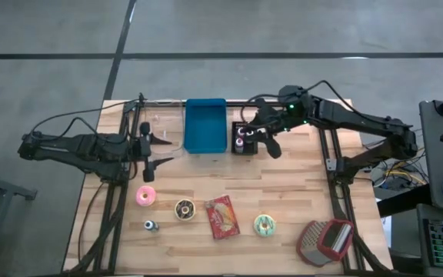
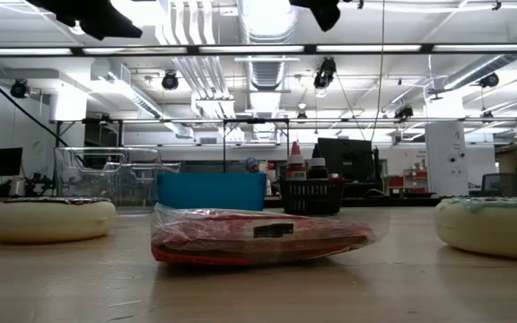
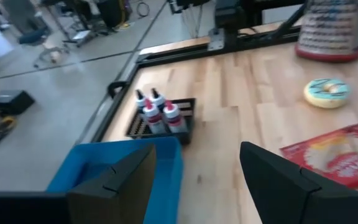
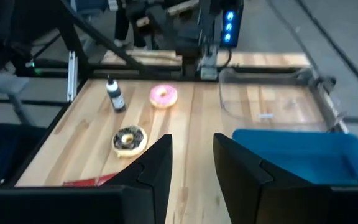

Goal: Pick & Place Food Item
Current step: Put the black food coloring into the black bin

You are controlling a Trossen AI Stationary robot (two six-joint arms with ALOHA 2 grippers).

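My right gripper (image 1: 261,140) hangs above the black rack of bottles (image 1: 242,139), just beside the blue bin (image 1: 205,125); its fingers (image 4: 156,169) stand narrowly apart, holding nothing. My left gripper (image 1: 158,152) waits over the counter (image 1: 283,192) on the bin's other side, fingers spread, empty. The red food packet (image 1: 221,216) lies flat on the counter's near part, between the chocolate donut (image 1: 184,208) and the green-iced donut (image 1: 264,225).

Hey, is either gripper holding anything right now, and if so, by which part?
Nothing is held. The left gripper shows only table and part of the blue bin between its fingers, and the right gripper only bare table.
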